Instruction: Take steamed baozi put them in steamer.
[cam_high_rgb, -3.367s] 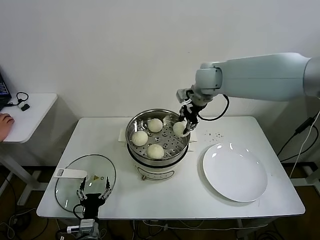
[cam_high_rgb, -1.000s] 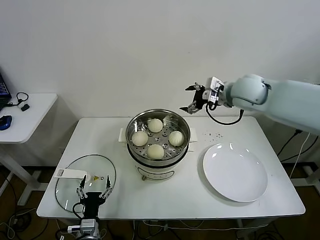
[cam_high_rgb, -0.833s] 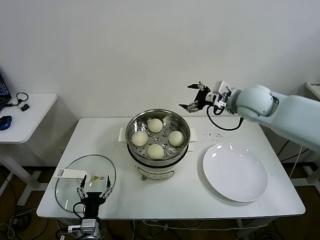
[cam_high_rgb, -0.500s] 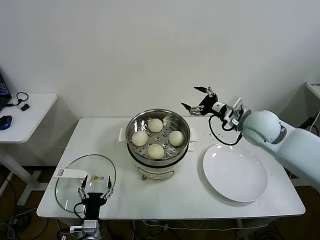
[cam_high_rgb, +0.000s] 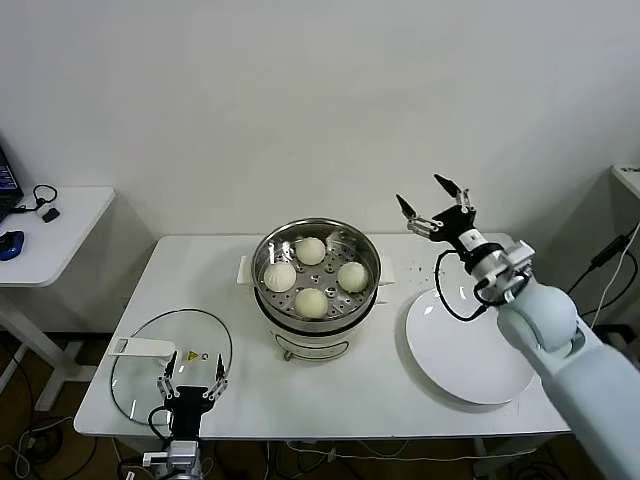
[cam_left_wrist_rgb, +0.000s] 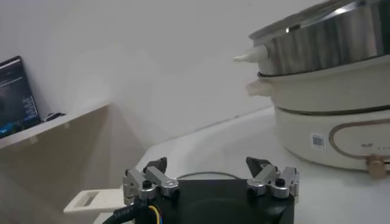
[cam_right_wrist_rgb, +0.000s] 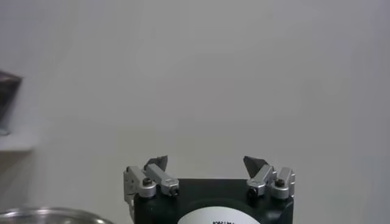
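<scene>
Several cream-white steamed baozi (cam_high_rgb: 311, 301) lie on the perforated tray of the shiny steamer (cam_high_rgb: 268, 244) at the middle of the table. My right gripper (cam_high_rgb: 432, 196) hangs in the air to the right of the steamer, above the table's back edge. It is open and empty and faces the wall. In the right wrist view its fingers (cam_right_wrist_rgb: 157, 163) stand wide apart before the bare wall, with the steamer rim (cam_right_wrist_rgb: 49, 214) low in the corner. My left gripper (cam_high_rgb: 190, 386) waits open and empty over the glass lid at the front left; the steamer (cam_left_wrist_rgb: 323, 79) shows beyond it.
A flat white plate (cam_high_rgb: 470, 345) lies bare on the table right of the steamer, under my right arm. The round glass lid (cam_high_rgb: 150, 375) with its white handle (cam_high_rgb: 140, 346) rests front left. A small side table (cam_high_rgb: 60, 225) stands farther left.
A baozi was set in the steamer and let go. In the last second my right gripper, still open, swung right, away from the steamer, and rose higher. The left arm barely moved.
</scene>
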